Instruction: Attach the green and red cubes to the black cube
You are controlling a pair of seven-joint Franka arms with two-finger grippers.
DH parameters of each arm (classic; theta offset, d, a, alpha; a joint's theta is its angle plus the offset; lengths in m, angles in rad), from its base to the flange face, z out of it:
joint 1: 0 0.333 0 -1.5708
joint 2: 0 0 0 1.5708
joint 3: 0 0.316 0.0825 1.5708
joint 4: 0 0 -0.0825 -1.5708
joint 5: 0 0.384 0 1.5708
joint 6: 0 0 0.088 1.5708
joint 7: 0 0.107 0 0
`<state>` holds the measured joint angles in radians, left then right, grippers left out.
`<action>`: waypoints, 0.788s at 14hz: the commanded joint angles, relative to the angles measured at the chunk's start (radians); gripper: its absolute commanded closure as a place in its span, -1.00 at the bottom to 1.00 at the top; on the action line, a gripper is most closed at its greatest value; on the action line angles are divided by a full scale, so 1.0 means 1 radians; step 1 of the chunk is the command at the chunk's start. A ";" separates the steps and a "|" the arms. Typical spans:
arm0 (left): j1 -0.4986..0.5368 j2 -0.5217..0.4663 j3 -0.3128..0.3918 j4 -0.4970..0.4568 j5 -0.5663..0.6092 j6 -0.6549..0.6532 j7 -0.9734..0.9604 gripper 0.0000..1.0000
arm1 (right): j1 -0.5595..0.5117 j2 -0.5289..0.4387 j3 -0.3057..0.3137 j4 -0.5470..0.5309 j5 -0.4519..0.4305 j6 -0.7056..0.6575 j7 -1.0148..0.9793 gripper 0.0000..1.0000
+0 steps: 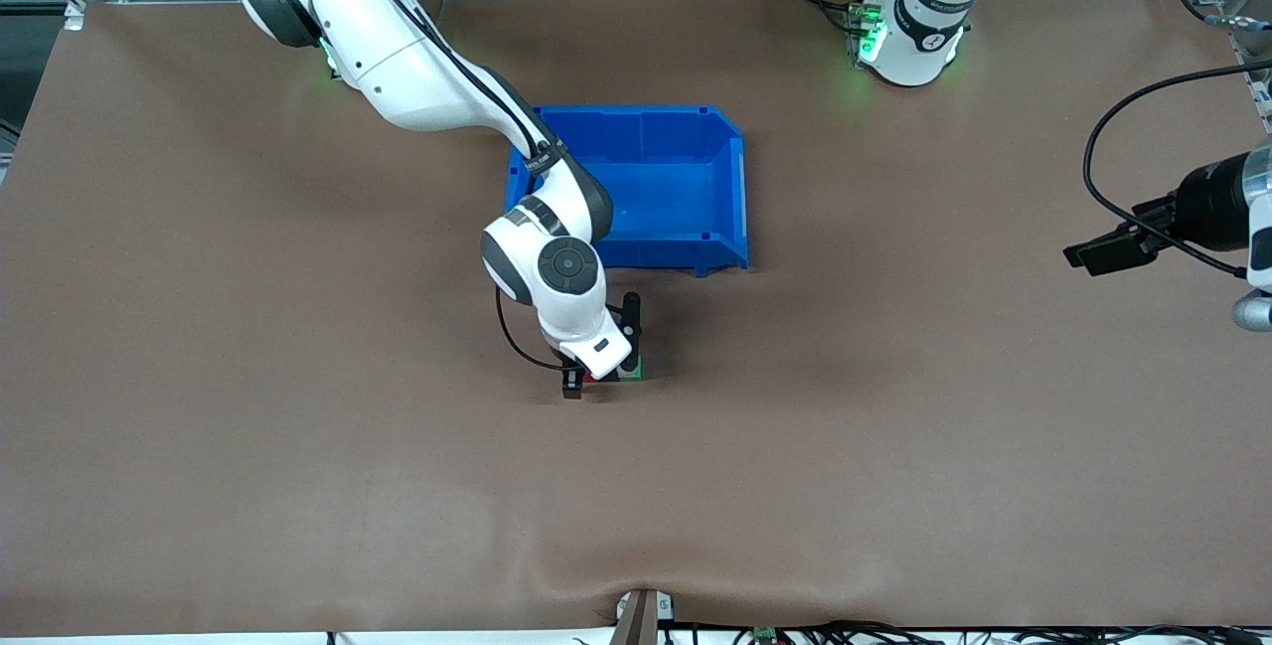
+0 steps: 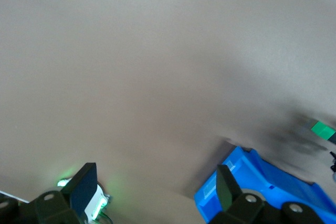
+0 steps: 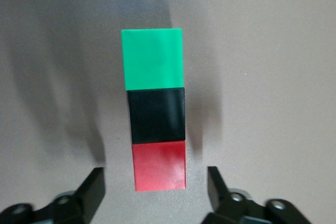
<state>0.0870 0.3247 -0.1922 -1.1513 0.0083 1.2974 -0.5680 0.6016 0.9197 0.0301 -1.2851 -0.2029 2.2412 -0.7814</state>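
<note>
The green cube [image 3: 152, 59], the black cube [image 3: 157, 115] and the red cube [image 3: 159, 165] lie in one straight touching row on the brown table, black in the middle. My right gripper [image 3: 155, 178] is open just over the red end of the row, one finger on each side of the red cube with a gap to each. In the front view the right gripper [image 1: 596, 374] covers most of the row; only a bit of red [image 1: 594, 379] and green [image 1: 634, 371] shows. My left gripper [image 1: 1085, 255] is open and empty, waiting in the air at the left arm's end.
A blue bin [image 1: 740, 188] stands just farther from the front camera than the cubes, and it looks empty. It also shows in the left wrist view [image 2: 262, 187], with the green cube [image 2: 322, 128] farther off. The right arm's forearm reaches over the bin's corner.
</note>
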 commanded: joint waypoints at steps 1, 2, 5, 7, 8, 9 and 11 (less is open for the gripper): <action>0.007 -0.197 0.016 -0.284 0.018 0.144 0.095 -1.00 | 0.007 0.016 -0.009 0.036 -0.020 -0.014 0.037 -1.00; 0.007 -0.220 0.022 -0.316 0.018 0.155 0.103 -1.00 | 0.000 0.007 -0.009 0.033 -0.013 -0.015 0.050 -1.00; -0.007 -0.254 0.048 -0.359 0.013 0.164 0.115 -1.00 | -0.026 -0.048 -0.009 -0.003 -0.007 -0.064 0.126 -1.00; -0.013 -0.321 0.065 -0.456 0.012 0.221 0.144 -1.00 | -0.063 -0.097 -0.009 0.001 -0.004 -0.174 0.184 -1.00; -0.026 -0.349 0.071 -0.497 0.013 0.235 0.173 -1.00 | -0.104 -0.123 -0.004 0.000 0.000 -0.192 0.220 -1.00; -0.030 -0.358 0.076 -0.511 0.013 0.235 0.178 -1.00 | -0.150 -0.157 -0.001 -0.002 0.025 -0.209 0.232 -1.00; -0.045 -0.360 0.088 -0.511 0.009 0.227 0.186 -1.00 | -0.239 -0.228 -0.004 -0.002 0.115 -0.271 0.231 -1.00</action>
<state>0.0691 0.0113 -0.1310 -1.6085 0.0099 1.5015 -0.4086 0.4564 0.7823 0.0035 -1.2544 -0.1531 2.0229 -0.5618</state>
